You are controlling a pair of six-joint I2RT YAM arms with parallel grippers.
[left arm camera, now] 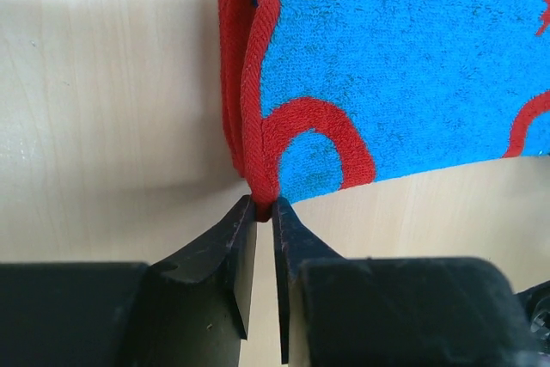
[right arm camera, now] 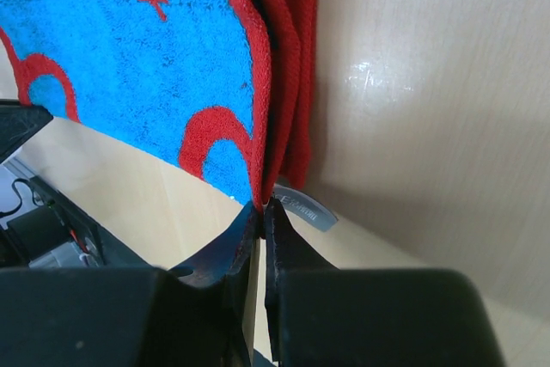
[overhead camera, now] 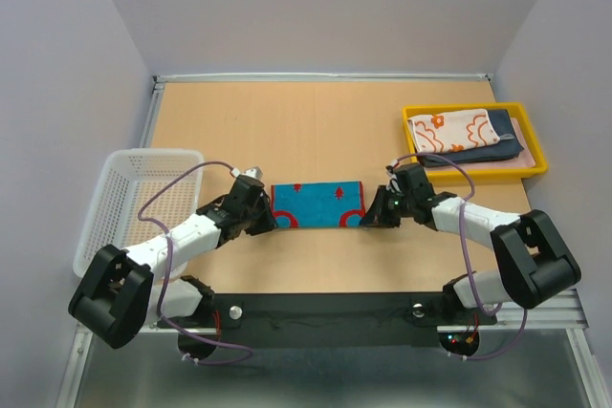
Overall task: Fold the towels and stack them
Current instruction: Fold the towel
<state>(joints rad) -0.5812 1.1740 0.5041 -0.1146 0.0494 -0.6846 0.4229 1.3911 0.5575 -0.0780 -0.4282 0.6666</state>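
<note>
Holding orange-print towel [overhead camera: 448, 129] over navy towel [overhead camera: 504, 148]: tray [overhead camera: 475, 108]. Clamped on blue towel [overhead camera: 316, 204] corners: left end effector [left arm camera: 265, 204], right end effector [right arm camera: 262, 206].

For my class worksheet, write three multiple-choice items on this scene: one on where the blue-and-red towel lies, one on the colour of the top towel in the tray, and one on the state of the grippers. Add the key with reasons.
1. Where does the blue-and-red towel lie?
A. Mid-table, between the two arms
B. Hanging off the far edge
C. In the far left corner

2. What colour is the top towel in the yellow tray?
A. Plain green
B. White with an orange pattern
C. Black

3. How do the left gripper and right gripper stand?
A. Both open above the towel
B. One shut, one wide open
C. Both shut on the towel's red edge

Key:
1 A: the top view shows it flat between the arms.
2 B: orange swirls on white show there.
3 C: each wrist view shows fingers pinching the red hem.
</note>
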